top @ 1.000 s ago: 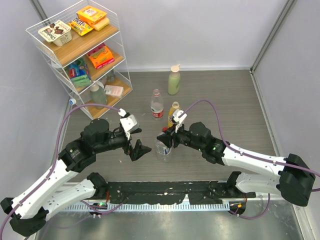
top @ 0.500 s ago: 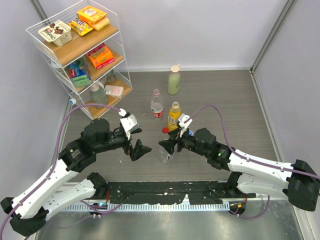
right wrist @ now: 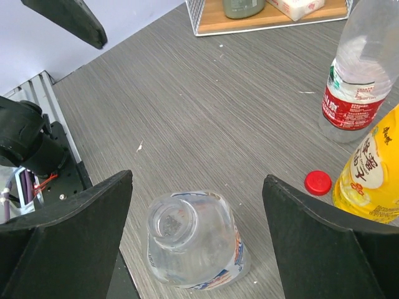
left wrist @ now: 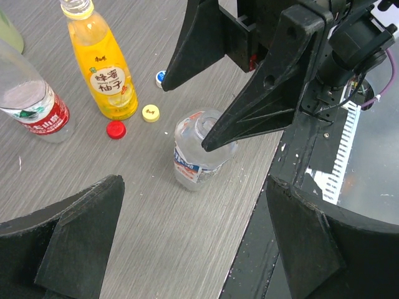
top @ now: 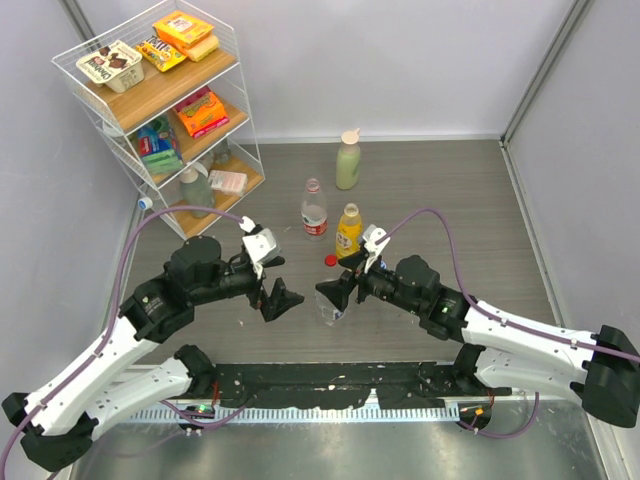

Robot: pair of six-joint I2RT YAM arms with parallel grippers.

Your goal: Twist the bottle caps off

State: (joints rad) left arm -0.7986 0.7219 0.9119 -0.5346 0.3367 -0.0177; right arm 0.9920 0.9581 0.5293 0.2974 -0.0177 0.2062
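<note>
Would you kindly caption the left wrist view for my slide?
Red cap, yellow cap and blue-white cap lie beside the juice bottle; the uncapped clear bottle stands nearby.

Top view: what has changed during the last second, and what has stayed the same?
The right pincer opened and drew back slightly toward the near right, uncovering more of the juice bottle. What it let go of cannot be told. The left pincer stayed open and still, and the small clear bottle stands where it stood.
</note>
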